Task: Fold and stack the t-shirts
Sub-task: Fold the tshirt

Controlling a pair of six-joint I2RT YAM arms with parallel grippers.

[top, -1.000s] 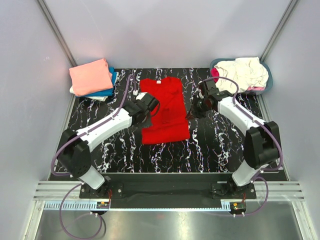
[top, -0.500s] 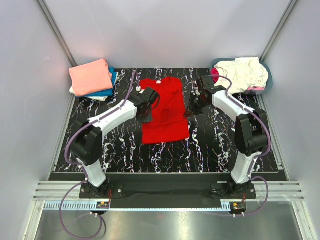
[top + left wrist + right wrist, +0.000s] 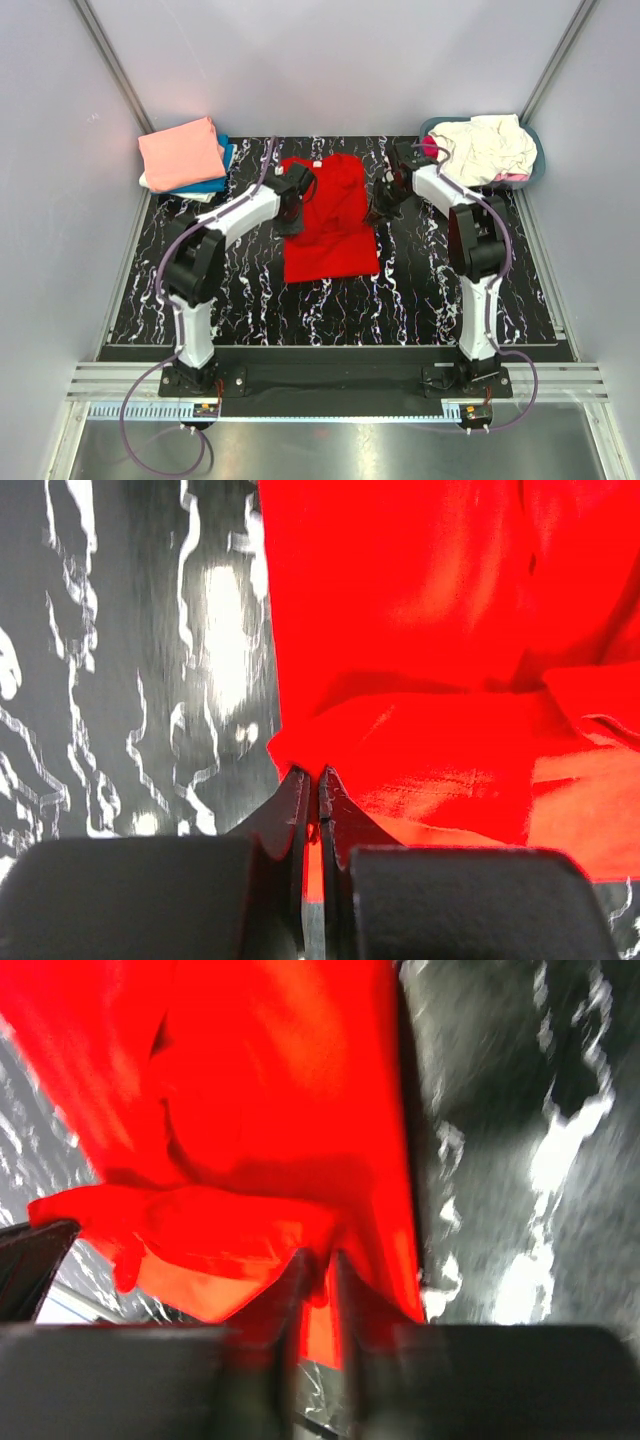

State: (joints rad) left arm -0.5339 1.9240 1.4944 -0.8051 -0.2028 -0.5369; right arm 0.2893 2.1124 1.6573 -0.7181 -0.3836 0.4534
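Left hand (image 3: 310, 777) and right hand (image 3: 318, 1262) moved farther back, pinching red t-shirt (image 3: 335, 235).

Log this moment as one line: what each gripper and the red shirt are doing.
red t-shirt: partly folded, lying between arms | left gripper: shut on its left edge | right gripper: at right edge, cloth in its jaws, grip unclear

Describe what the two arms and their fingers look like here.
Both the left arm and right arm have white tubular links joined by black joints, with a purple cable looping along each. The fingers are matte black, tapering to narrow tips. No markings are readable.
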